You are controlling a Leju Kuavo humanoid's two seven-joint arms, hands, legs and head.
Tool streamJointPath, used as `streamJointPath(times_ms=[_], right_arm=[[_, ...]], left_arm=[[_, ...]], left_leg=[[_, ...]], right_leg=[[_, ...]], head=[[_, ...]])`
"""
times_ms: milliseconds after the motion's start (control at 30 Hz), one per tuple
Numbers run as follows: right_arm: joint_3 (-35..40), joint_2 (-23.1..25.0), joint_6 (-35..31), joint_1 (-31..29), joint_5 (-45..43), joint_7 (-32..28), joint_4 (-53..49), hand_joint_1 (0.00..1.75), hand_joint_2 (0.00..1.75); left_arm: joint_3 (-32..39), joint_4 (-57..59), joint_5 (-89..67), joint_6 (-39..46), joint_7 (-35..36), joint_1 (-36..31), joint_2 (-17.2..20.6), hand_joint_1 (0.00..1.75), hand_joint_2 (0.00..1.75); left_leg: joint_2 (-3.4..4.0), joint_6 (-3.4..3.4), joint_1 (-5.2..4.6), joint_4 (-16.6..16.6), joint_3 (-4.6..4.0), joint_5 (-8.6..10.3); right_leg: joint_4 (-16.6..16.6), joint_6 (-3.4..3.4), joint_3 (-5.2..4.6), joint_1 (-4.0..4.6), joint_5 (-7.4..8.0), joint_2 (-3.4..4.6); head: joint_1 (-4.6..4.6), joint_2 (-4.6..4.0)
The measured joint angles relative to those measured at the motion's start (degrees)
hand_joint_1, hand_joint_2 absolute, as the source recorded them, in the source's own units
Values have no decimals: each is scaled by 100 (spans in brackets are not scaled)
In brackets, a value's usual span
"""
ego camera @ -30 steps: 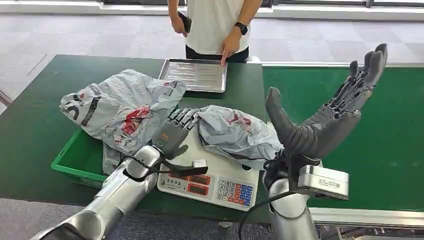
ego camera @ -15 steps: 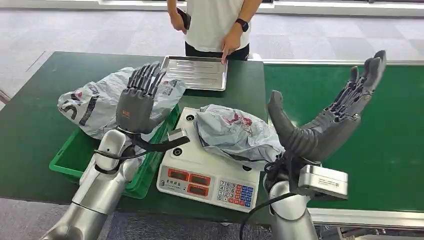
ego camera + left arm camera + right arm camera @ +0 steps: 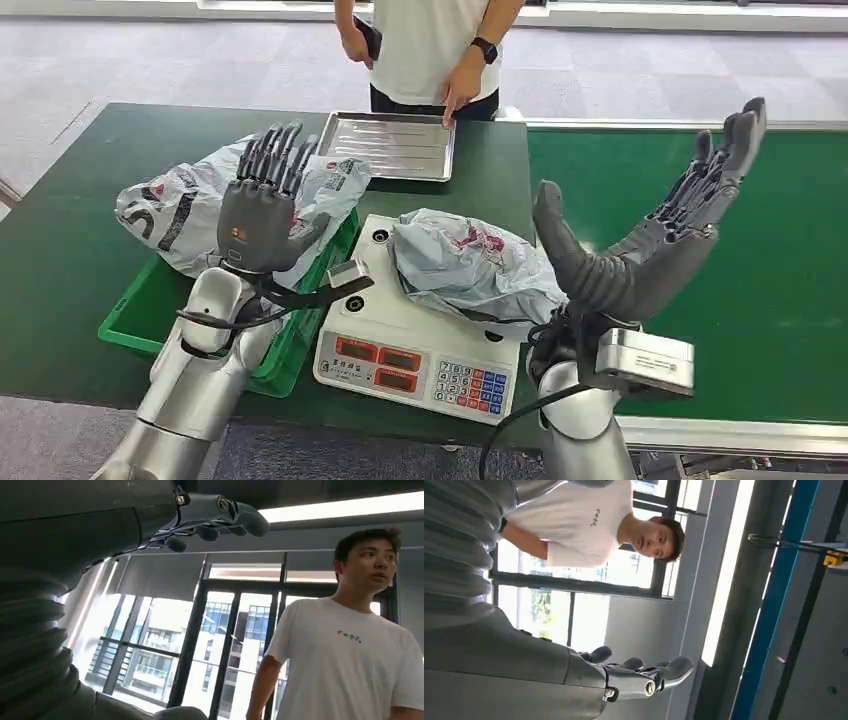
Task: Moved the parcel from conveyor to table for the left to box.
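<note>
Two empty, spread hands, left hand (image 3: 258,205) and right hand (image 3: 650,235), flanking parcel (image 3: 470,265) on scale (image 3: 400,345).

a scale (image 3: 400,335) sits on the table (image 3: 60,240) right in front of me, and one parcel (image 3: 465,265) lies on top of it. left of the scale is a bin (image 3: 145,325) — a second parcel (image 3: 190,205) lies across its far end. my left hand (image 3: 262,205) is up above that parcel. behind the scale is a tray (image 3: 395,145), and a person (image 3: 430,45) stands behind the tray, touching its far edge. the conveyor (image 3: 780,260) runs off to the right — my right hand (image 3: 650,240) is up over its near side.
</note>
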Motion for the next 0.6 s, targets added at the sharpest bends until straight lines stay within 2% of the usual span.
streamJointPath(times_ms=[267,600], right_arm=[[0,0,225,-46,-48,22,2,0,175],[-9,0,347,-166,-87,-5,28,0,175]], left_arm=[[-70,0,-795,-461,65,26,-61,0,175],[-249,164,-869,-588,41,31,-107,0,175]], left_leg=[[0,0,0,0,0,0],[1,0,0,0,-1,0]], right_leg=[[0,0,-2,-1,0,0],[0,0,-3,0,0,2]], head=[[0,0],[0,0]])
